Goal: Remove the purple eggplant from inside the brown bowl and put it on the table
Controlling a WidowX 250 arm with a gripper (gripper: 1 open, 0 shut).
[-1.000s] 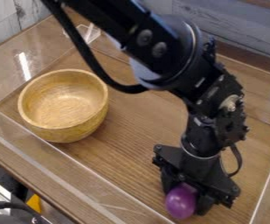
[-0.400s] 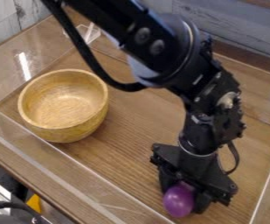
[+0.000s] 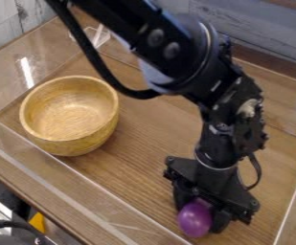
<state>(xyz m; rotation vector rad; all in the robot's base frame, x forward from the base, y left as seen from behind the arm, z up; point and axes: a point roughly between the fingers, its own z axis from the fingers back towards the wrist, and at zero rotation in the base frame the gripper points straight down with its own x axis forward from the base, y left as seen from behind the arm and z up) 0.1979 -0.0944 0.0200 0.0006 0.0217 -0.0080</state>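
The purple eggplant [image 3: 195, 222] is held in my gripper near the table's front right corner. My gripper [image 3: 200, 211] points straight down over it, its black fingers [image 3: 176, 196] on either side of the eggplant and closed against it. The eggplant's upper part is hidden under the hand. The brown bowl [image 3: 70, 115] stands at the left with nothing in it, well away from the gripper.
Low clear acrylic walls [image 3: 74, 196] border the tabletop along the front and the left. The black arm [image 3: 176, 57] reaches in from the top, passing above the table's middle. A yellow and black object [image 3: 35, 225] sits outside the front wall.
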